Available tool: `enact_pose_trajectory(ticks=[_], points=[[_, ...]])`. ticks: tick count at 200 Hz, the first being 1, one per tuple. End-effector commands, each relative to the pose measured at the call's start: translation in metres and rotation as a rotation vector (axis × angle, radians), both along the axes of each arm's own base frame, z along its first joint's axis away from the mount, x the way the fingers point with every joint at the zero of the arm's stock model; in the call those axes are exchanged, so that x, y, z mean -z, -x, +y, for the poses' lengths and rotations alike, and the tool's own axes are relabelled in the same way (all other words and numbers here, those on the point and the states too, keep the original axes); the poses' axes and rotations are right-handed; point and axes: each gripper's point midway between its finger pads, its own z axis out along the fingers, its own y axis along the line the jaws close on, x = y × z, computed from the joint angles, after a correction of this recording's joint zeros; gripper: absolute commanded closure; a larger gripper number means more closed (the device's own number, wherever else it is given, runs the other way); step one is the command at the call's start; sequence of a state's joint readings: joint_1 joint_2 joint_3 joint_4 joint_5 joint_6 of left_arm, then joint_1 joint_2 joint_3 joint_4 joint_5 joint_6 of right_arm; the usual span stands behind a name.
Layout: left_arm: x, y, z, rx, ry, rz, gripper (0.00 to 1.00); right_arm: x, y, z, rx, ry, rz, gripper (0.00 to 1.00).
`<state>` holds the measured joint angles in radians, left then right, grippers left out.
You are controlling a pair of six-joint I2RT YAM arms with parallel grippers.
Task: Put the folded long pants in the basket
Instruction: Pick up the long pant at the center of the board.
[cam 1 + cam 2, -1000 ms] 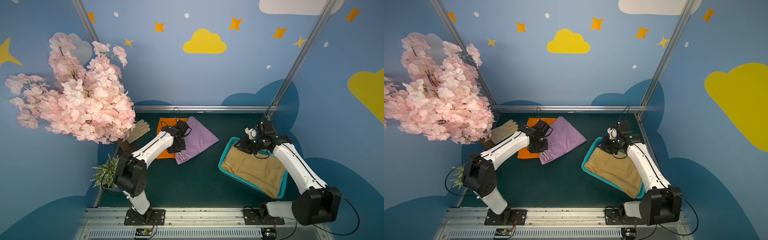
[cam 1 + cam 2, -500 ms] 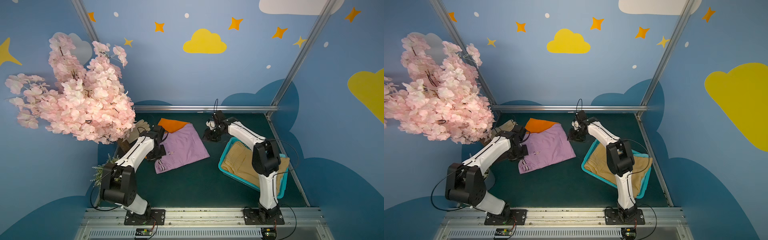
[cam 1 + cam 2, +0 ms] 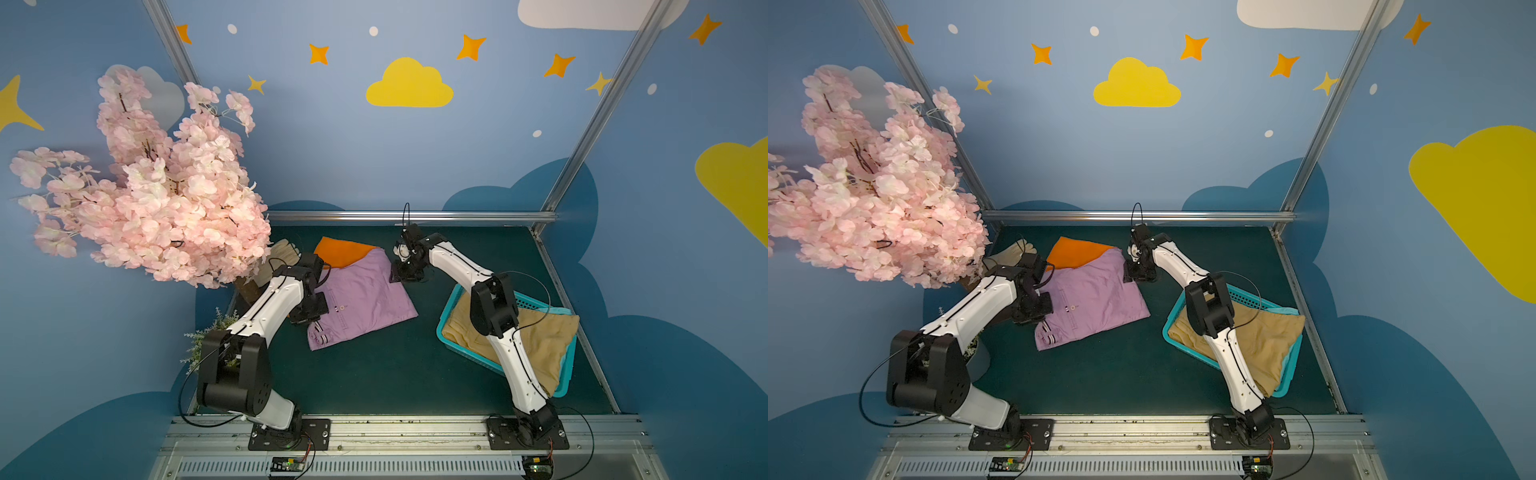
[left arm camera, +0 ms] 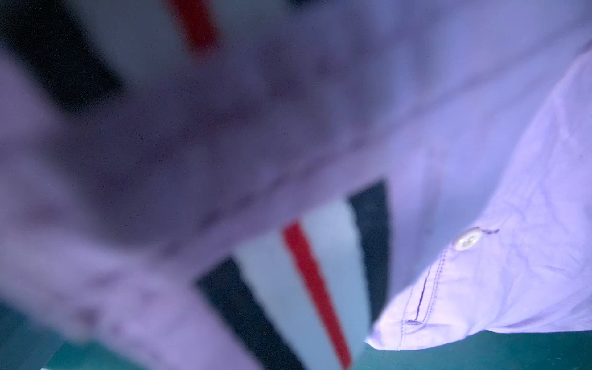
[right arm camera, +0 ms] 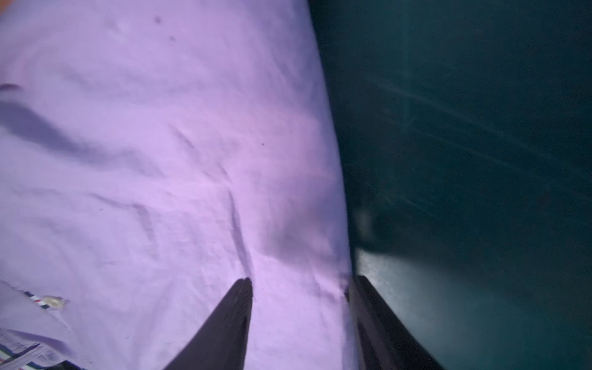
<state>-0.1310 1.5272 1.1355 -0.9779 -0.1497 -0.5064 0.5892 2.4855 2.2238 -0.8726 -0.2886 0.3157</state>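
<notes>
The lilac pants [image 3: 365, 297] with a striped waistband lie mid-table, partly over the orange pants [image 3: 345, 250] behind them. My left gripper [image 3: 314, 308] is shut on their waistband edge; in the left wrist view the lilac cloth [image 4: 480, 160] fills the picture and hides the fingers. My right gripper [image 5: 301, 282] is open at their far right corner [image 3: 395, 272], with one finger on the cloth and one at its edge. The khaki pants [image 3: 540, 338] lie in the turquoise basket [image 3: 448, 309] at the right, hanging over its near rim.
A pink blossom tree [image 3: 158, 208] overhangs the left back corner, with a cream glove [image 3: 282, 253] under it. A small green plant [image 3: 212, 336] stands by the left arm's base. A metal rail [image 3: 411, 216] runs along the back edge.
My left gripper has dragged the lilac pants forward and left, covering more of the orange pants. My right arm has swung from the basket to their far corner, and its jaws have widened.
</notes>
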Motion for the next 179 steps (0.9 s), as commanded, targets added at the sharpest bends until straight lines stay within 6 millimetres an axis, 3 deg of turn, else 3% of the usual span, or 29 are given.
enact_pose_trajectory(ticks=[1, 39, 68, 96, 109, 119, 129, 153, 179], points=[[-0.004, 0.008, -0.001, 0.003, 0.021, 0.006, 0.98, 0.012, -0.003, -0.003, -0.028, 0.026, -0.006, 0.46], [-0.005, 0.008, -0.002, 0.005, 0.029, -0.009, 0.98, 0.032, -0.001, -0.010, 0.005, 0.032, 0.060, 0.49], [-0.006, 0.007, -0.002, 0.006, 0.027, -0.011, 0.98, 0.034, 0.011, 0.012, -0.021, -0.084, 0.143, 0.61], [-0.005, 0.007, -0.002, 0.007, 0.030, -0.006, 0.98, 0.032, 0.018, 0.025, -0.042, -0.138, 0.169, 0.67], [-0.005, 0.007, -0.002, 0.007, 0.028, -0.007, 0.98, 0.031, 0.019, 0.026, -0.046, -0.144, 0.171, 0.73], [-0.006, 0.007, -0.002, 0.007, 0.026, -0.008, 0.98, 0.030, 0.019, 0.026, -0.048, -0.146, 0.171, 0.85], [-0.006, 0.007, -0.001, 0.007, 0.023, -0.007, 0.98, 0.025, 0.019, 0.027, -0.057, -0.153, 0.162, 1.00], [-0.008, 0.006, -0.003, 0.005, 0.032, -0.009, 0.98, -0.004, 0.016, 0.025, -0.058, -0.157, 0.105, 1.00], [-0.018, 0.003, -0.007, 0.004, 0.061, -0.035, 0.98, -0.058, 0.015, 0.018, -0.051, -0.179, 0.014, 1.00]])
